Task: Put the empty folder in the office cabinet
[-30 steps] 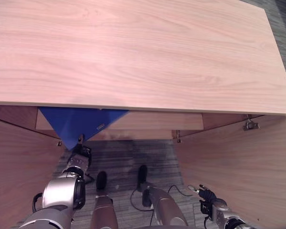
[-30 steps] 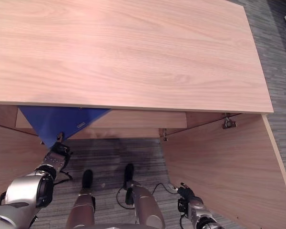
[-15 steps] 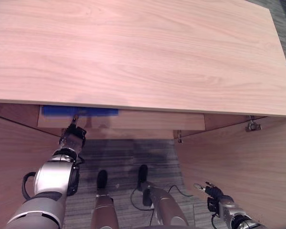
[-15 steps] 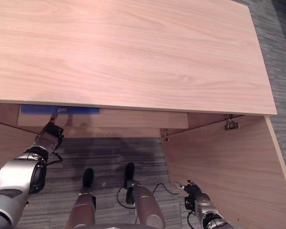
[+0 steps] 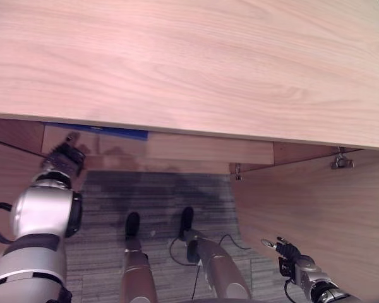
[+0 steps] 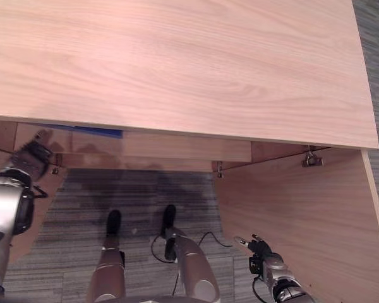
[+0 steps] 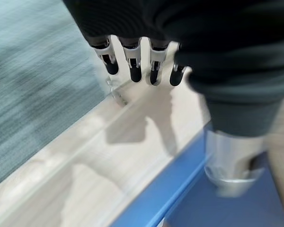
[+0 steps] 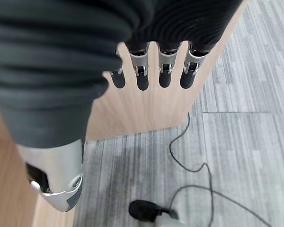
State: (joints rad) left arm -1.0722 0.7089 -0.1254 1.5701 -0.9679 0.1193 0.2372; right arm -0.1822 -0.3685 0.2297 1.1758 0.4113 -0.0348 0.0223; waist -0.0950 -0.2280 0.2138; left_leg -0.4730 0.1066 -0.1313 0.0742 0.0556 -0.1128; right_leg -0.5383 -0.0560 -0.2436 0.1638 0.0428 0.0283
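Folder: blue folder (image 5: 107, 131) lies flat on the shelf (image 5: 196, 148) inside the office cabinet (image 5: 189, 69), tucked under the cabinet top with a thin edge showing.
Left hand: my left hand (image 5: 63, 159) sits just outside the shelf's front edge, fingers (image 7: 132, 61) straight and relaxed, holding nothing; I judge the folder released.
Right hand: my right hand (image 5: 289, 257) hangs low beside the open cabinet door (image 5: 322, 221), fingers loose, empty.
Writing: none legible.

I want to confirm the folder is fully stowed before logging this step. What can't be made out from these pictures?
- Blue folder: in the eye views the cabinet top hides all but a thin strip, so its depth on the shelf is unknown.
- Cabinet interior: hidden under that top.
- Left hand: its thumb is blurred in the left wrist view.
- Right hand: small in the eye views.
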